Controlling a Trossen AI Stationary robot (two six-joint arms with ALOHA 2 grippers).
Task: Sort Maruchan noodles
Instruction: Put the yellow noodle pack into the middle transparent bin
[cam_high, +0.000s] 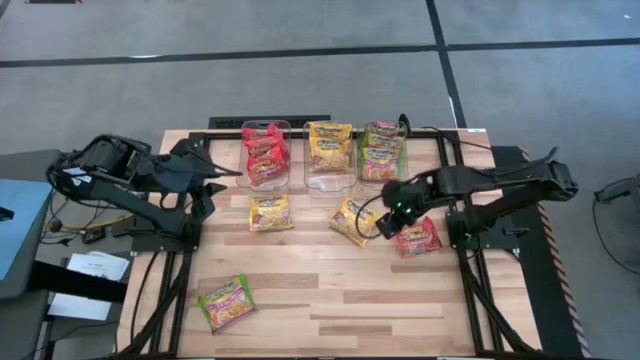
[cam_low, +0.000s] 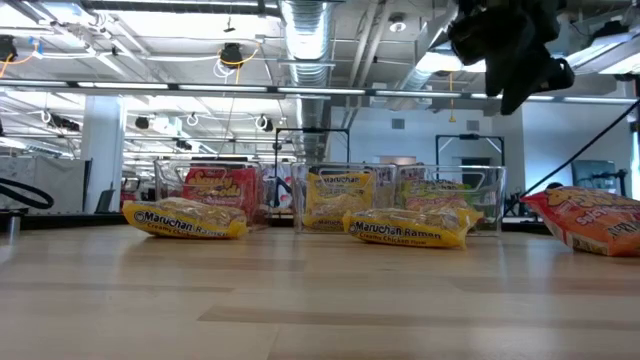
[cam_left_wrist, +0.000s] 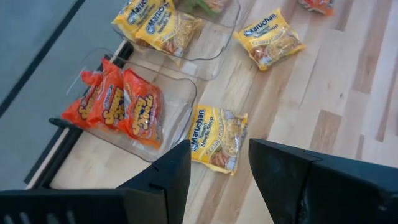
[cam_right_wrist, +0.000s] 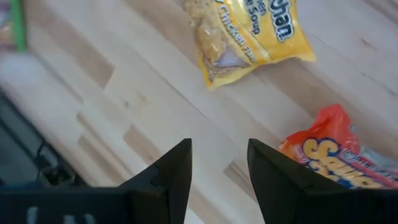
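Right gripper (cam_high: 388, 222) is above the table with its fingers (cam_right_wrist: 168, 180) apart and nothing between them, bare wood under the gap. At its 3 o'clock in the high view lies a red packet (cam_high: 418, 237), partly under the arm; at its 9 o'clock, just beside it, a yellow packet (cam_high: 354, 219) lies tilted. In the low view this gripper hangs clear above the tabletop. Left gripper (cam_high: 232, 178) sits near the table's left back corner, fingers (cam_left_wrist: 163, 182) parted, holding nothing, pointing toward the red bin (cam_high: 266, 152). At its 5 o'clock, near, a second yellow packet (cam_high: 270, 212) lies flat on the wood, in front of the red bin. Three clear bins stand in a row along the back edge: the red bin at left holds red packets upright, the middle bin (cam_high: 329, 150) holds yellow packets, the right bin (cam_high: 382, 151) holds green-and-pink ones. A lone green packet (cam_high: 226, 302) lies well apart at 7 o'clock of the table (cam_high: 330, 320), near the front left.
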